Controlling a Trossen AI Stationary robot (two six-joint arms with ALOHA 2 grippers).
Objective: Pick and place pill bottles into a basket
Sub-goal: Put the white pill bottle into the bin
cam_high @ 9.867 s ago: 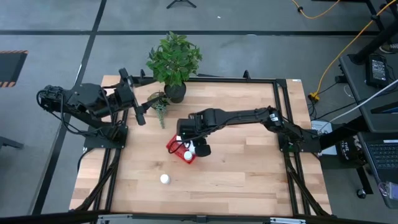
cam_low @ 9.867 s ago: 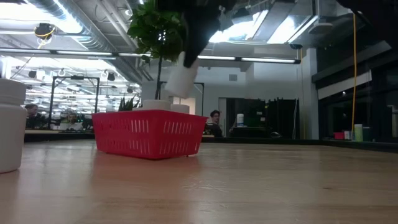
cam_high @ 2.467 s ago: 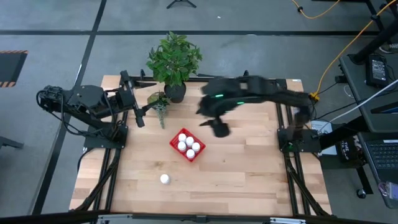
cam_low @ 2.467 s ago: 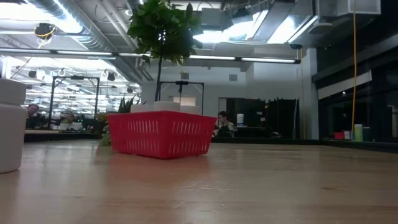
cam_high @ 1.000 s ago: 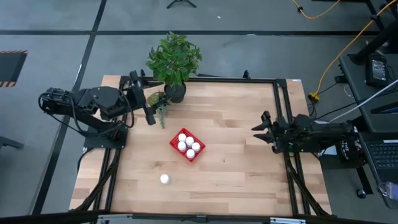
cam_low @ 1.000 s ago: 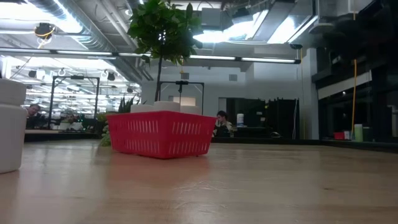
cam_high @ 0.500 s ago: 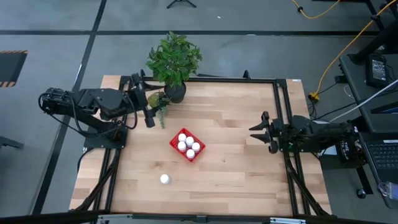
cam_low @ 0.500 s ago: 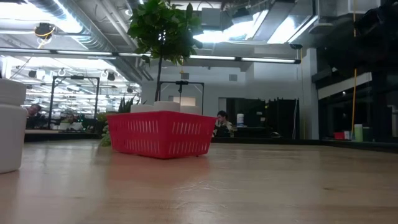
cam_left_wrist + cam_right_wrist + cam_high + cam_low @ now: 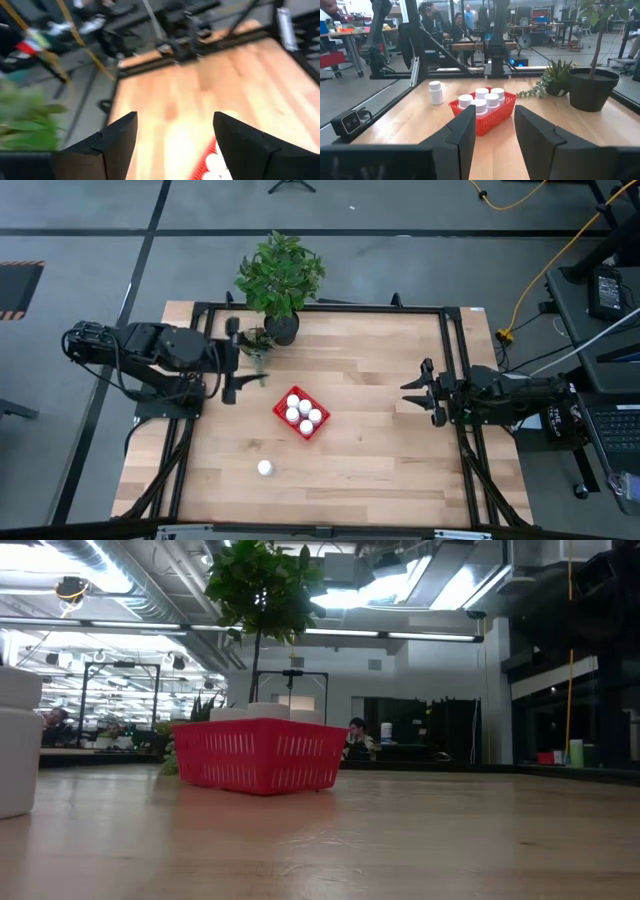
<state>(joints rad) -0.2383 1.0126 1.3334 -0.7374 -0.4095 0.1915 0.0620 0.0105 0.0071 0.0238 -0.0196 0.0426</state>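
My left wrist view blurred; basket (image 9: 301,413) cut off below my left gripper (image 9: 172,137), empty, fingers apart. Right gripper (image 9: 412,389) empty, parted. Lone bottle (image 9: 264,468) near basket.

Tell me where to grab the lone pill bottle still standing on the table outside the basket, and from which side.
Grip the pill bottle across its round body just under the cap, coming straight down from above. It stands upright and alone on the table, apart from the basket, so both sides look free for fingers. The left gripper is probably the nearer one.
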